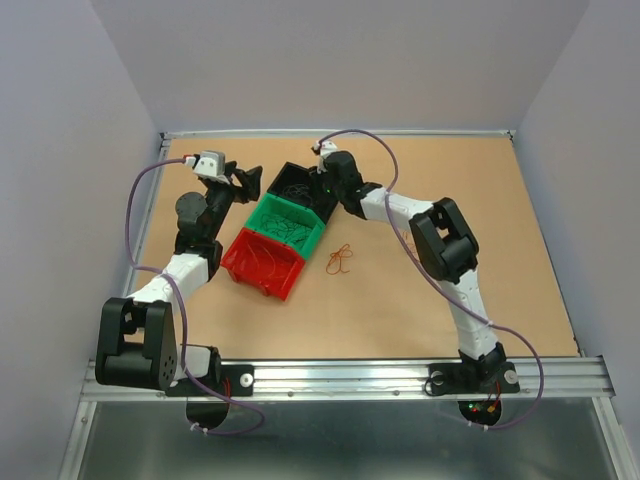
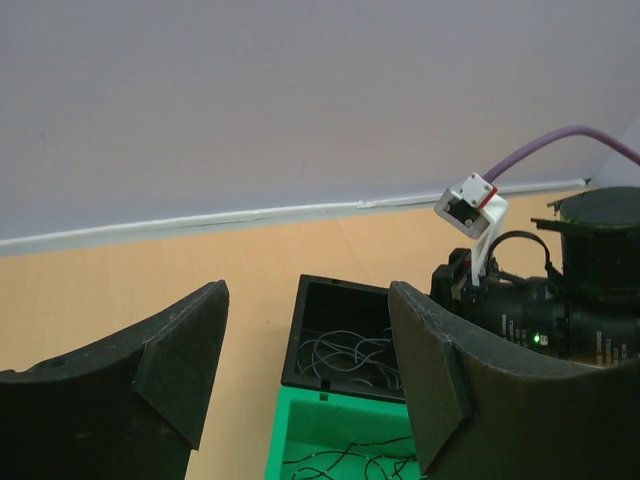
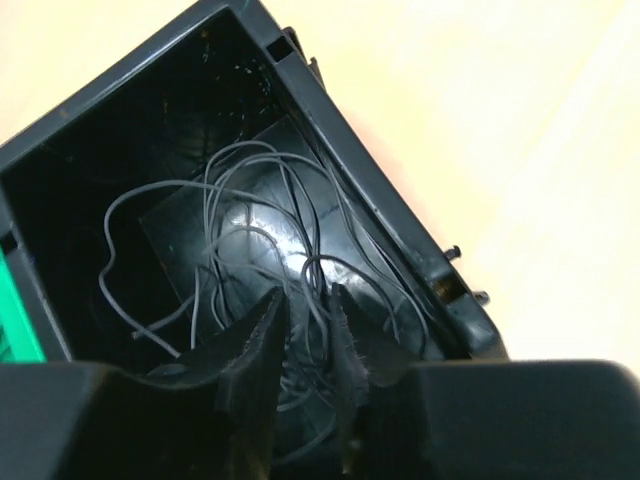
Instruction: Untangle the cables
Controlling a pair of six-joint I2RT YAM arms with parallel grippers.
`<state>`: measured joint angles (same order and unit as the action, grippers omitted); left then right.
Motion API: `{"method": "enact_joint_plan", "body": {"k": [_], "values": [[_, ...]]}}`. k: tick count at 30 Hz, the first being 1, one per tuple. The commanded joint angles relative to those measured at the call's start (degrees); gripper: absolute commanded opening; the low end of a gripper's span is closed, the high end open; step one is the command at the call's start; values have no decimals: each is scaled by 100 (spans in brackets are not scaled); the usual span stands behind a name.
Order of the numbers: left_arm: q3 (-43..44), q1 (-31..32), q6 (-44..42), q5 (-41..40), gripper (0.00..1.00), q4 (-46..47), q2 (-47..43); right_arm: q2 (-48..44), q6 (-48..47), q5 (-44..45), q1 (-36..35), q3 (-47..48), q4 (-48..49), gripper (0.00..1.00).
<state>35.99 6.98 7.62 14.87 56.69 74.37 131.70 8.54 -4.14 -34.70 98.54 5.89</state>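
Cables [image 3: 262,232], black ones, lie looped inside the black bin [image 3: 120,110], right pincer [image 3: 307,300] dipped among them and barely parted, likely sorting by colour, while left pincer [image 2: 306,290] hangs wide and empty just beside that bin, keeping clear.

Three bins stand touching in a slanted row on the table [image 1: 520,220], left of its centre. The far bin [image 1: 283,170] is hindmost, the middle bin [image 1: 320,232] sits just before it, and the near bin [image 1: 262,285] is closest to the arm bases and furthest left. Cables [image 3: 250,220] lie inside each bin. A loose cable [image 1: 340,260] lies on the table just right of the near bin, apart from it. The right gripper [image 3: 308,300] reaches into the far bin, its fingers [image 3: 258,340] among the cables there. The left gripper [image 2: 305,295] hangs left of the far bin.
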Motion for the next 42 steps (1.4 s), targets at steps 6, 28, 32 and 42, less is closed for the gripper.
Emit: {"method": "enact_joint_plan", "body": {"k": [6,28,32,42], "values": [[110,-22,-550,657,88,-105,-449,-1839,-63,-8,-2,-536,-27,61],[550,1560,-2255,-151,99,-1520,-449,-5727,2617,4017,59,-6347,-1133,100],[550,1578,-2317,-81,99,-1564,-458,-5112,2706,4298,60,-6146,-1151,100],[541,1613,-2396,-72,99,-1555,-423,-3424,2627,4299,587,-5126,-1204,74]]}}
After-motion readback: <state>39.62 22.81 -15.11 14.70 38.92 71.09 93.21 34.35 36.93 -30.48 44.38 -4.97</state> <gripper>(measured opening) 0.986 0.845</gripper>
